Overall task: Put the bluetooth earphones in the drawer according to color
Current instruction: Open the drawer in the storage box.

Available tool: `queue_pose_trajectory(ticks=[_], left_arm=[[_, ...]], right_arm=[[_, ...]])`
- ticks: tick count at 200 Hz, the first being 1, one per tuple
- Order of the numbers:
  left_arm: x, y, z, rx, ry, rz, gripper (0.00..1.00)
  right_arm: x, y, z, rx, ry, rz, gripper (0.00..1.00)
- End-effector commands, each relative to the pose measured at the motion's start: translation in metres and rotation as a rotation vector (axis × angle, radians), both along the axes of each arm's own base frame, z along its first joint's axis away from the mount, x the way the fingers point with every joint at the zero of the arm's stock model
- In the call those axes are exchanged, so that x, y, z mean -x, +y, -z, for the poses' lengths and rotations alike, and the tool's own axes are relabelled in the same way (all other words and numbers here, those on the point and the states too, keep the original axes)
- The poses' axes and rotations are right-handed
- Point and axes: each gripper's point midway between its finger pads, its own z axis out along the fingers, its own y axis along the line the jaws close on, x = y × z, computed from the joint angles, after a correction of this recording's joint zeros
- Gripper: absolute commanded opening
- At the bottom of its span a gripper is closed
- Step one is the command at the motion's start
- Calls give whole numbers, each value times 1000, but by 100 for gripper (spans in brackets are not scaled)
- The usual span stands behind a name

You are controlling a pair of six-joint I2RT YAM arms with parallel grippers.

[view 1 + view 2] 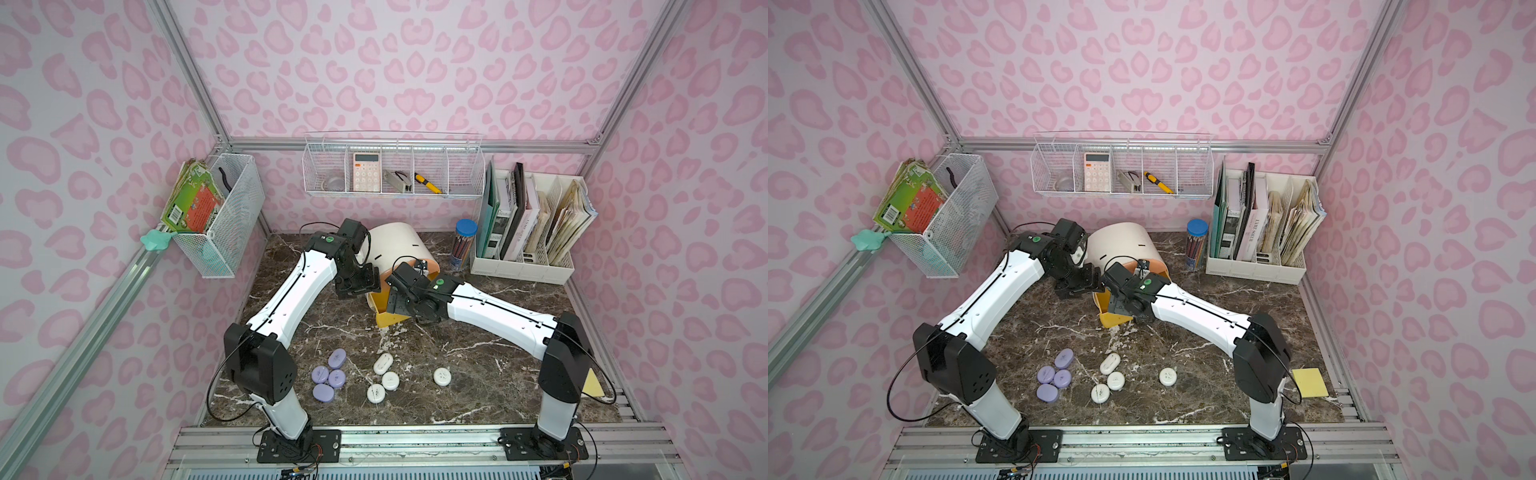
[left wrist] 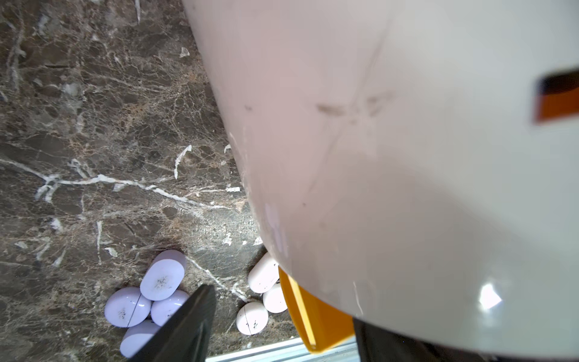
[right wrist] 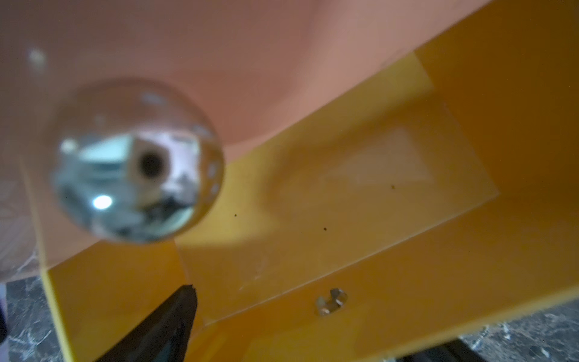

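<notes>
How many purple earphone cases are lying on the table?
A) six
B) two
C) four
C: both top views show four lavender cases bunched together on the table, with the white cases lying apart from them.

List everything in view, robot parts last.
lavender earphone cases: four, lavender, clustered front left.
white earphone cases: four, white, front centre.
drawer cabinet: one, white, rear centre; yellow drawer pulled out.
wire shelf: one, white, back wall, holds calculator.
mesh basket: one, white, left wall, books inside.
file rack: one, white, rear right.
pencil tube: one, blue lid, beside rack.
sticky pad: one, yellow, front right.
table: one, brown marble.
left gripper: one, black, beside cabinet.
right gripper: one, black, open, over yellow drawer.
</notes>
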Motion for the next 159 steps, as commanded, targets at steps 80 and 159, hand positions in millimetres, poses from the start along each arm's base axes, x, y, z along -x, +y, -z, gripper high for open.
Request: queue_pose_trajectory(ticks=[80, 159], left_arm=[[-18, 14, 6, -29, -7, -26, 73], [-20, 17, 10, -25, 0, -35, 72]], right_arm=[[39, -19, 9, 73, 66, -10, 89], [19, -25, -5, -91, 153, 161, 60]])
